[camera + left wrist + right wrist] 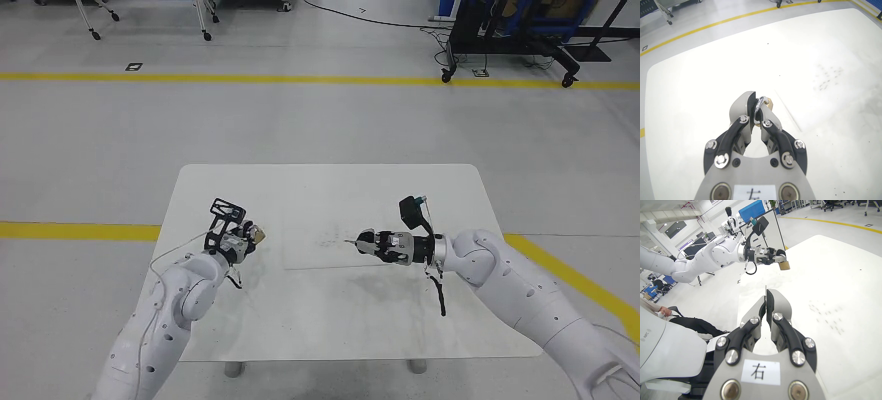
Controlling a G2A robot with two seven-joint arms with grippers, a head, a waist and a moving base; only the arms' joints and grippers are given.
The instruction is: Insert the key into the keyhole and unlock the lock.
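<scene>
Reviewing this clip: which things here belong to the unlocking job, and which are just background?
Job: lock, held in the left gripper; key, pinched in the right gripper.
Not part of it: white table, scuff marks on it, yellow floor line, wheeled cart behind.

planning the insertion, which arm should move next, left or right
Left. The right hand pinches the key, tip pointing toward the lock, which the left hand holds up across the gap. The left likely needs to bring it to the key.
</scene>
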